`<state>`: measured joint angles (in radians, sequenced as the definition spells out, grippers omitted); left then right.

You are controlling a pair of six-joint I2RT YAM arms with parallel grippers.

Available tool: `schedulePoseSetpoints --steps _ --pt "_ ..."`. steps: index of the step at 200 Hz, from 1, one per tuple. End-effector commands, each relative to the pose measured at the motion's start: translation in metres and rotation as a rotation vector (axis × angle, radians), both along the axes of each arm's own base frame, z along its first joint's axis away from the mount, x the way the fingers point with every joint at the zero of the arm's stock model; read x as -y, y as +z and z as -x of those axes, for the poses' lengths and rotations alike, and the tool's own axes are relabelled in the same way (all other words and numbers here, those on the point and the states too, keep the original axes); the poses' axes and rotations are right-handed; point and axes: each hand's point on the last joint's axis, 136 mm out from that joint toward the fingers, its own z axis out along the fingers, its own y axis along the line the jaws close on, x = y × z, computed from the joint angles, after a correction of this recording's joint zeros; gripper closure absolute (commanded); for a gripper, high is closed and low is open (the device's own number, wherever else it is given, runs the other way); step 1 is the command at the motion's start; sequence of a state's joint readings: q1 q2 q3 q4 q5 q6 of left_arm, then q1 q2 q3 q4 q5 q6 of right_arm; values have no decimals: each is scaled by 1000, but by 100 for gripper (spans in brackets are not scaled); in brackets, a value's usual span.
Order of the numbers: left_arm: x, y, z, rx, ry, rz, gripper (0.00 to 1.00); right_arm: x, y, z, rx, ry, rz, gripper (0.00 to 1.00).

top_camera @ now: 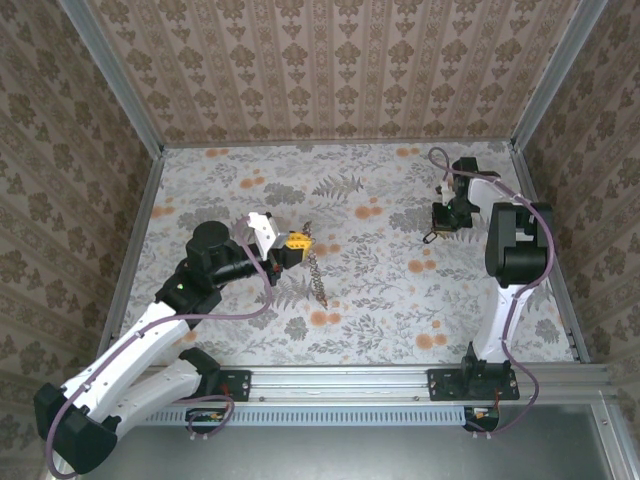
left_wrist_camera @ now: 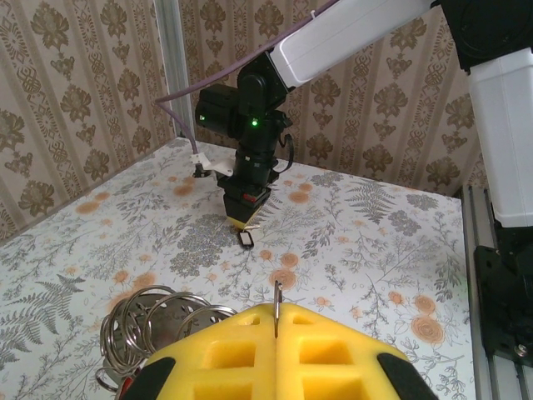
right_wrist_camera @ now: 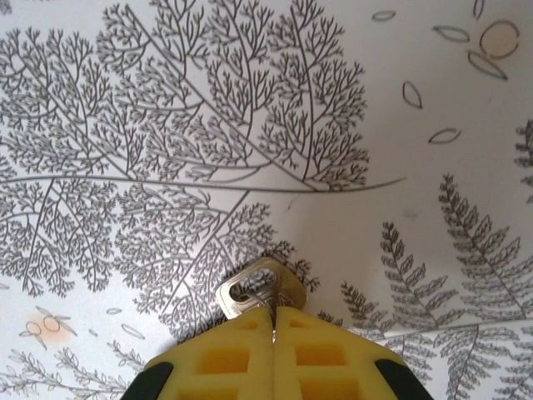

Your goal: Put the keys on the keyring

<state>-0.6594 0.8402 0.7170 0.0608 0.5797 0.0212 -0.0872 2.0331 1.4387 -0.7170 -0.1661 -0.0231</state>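
Pinching 1 thin loop of the keyring (left_wrist_camera: 158,319) edge-on between the shut yellow pads of the left gripper (left_wrist_camera: 276,318), letting the other rings bunch in a coil just beside the left pad. Seeing the same keyring (top_camera: 317,278) from above as a chain dangling from the left gripper (top_camera: 292,246) down toward the table (top_camera: 380,300), near the middle of the surface.

Clamping 1 key (right_wrist_camera: 254,292) by its blade in the right gripper (right_wrist_camera: 273,323), pads pressed together, leaving the holed metal head poking out past the fingertips. Reaching down to the fern print at the far right of the table, the right gripper (top_camera: 441,222) pointing down with the key (top_camera: 430,237) at its tip. Catching that pair from the left wrist too: right gripper (left_wrist_camera: 244,212) across the table, key (left_wrist_camera: 246,240) under it.

Judging the step in hand as the approach before threading: ring lifted and key just gripped down at the table top, yet well apart. Calling next for carrying the key's head over to the pinched loop, lining its hole up with the wire, and easing it on at the ring's split, which is too fine to make out.

Finding no tray, dish or box on the table; holding both parts in the grippers instead. Failing to pick out any further keys against the busy pattern.
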Motion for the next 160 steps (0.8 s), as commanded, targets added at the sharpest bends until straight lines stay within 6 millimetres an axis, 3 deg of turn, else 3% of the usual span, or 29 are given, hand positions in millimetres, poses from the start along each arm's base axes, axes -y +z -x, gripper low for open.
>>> schedulePoseSetpoints --steps 1,51,89,160 --pt "0 19 5 47 -19 53 100 -9 11 9 24 32 -7 99" --pt "0 19 6 46 -22 54 100 -28 12 21 29 109 26 100" --pt "1 17 7 46 -25 49 100 -40 1 27 -8 188 101 100" --pt "2 18 8 50 -30 50 100 -47 -8 23 -19 224 149 99"
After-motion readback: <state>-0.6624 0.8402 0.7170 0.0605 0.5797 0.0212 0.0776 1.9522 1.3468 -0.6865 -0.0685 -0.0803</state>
